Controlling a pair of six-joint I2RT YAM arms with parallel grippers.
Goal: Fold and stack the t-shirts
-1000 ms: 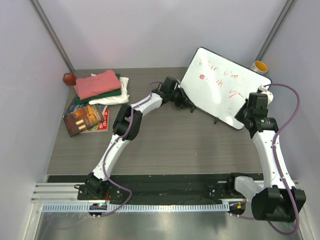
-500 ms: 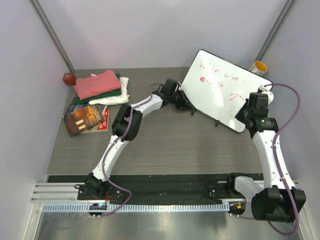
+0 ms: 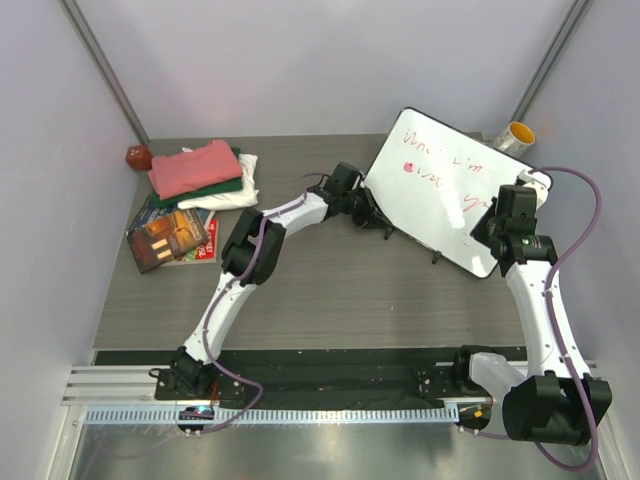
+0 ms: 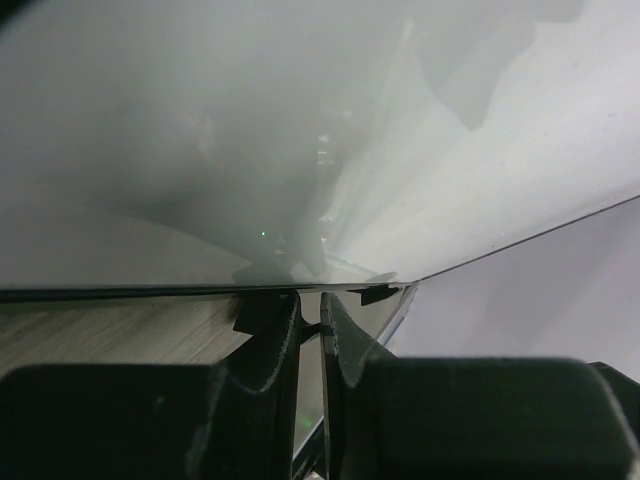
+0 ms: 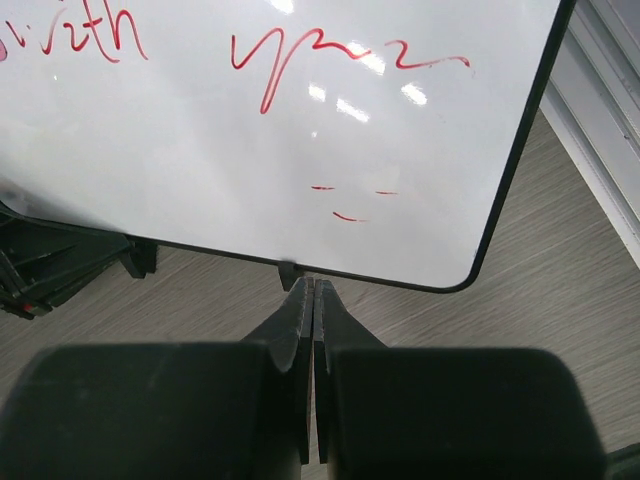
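The t-shirts lie folded in one stack at the back left: salmon-pink (image 3: 195, 167) on top, dark green (image 3: 218, 188) under it, cream-white (image 3: 236, 193) at the bottom. Both grippers are far from the stack, at a white whiteboard (image 3: 445, 185) with red writing. My left gripper (image 3: 378, 215) is at its lower left edge, jaws nearly closed on a thin dark part of the board's edge (image 4: 310, 300). My right gripper (image 3: 497, 215) is shut, its tips (image 5: 314, 285) above the board's face with nothing between them.
Glossy books (image 3: 170, 238) lie in front of the stack. A dark red ball (image 3: 138, 157) sits in the back left corner. A yellow roll (image 3: 517, 133) stands behind the whiteboard, which fills the left wrist view (image 4: 300, 150). Grey walls close in left, right and back.
The whiteboard has slid slightly toward the front, its top edge shifting a little away from the yellow roll. My left gripper moved slightly toward the front with it. The right arm barely moved.
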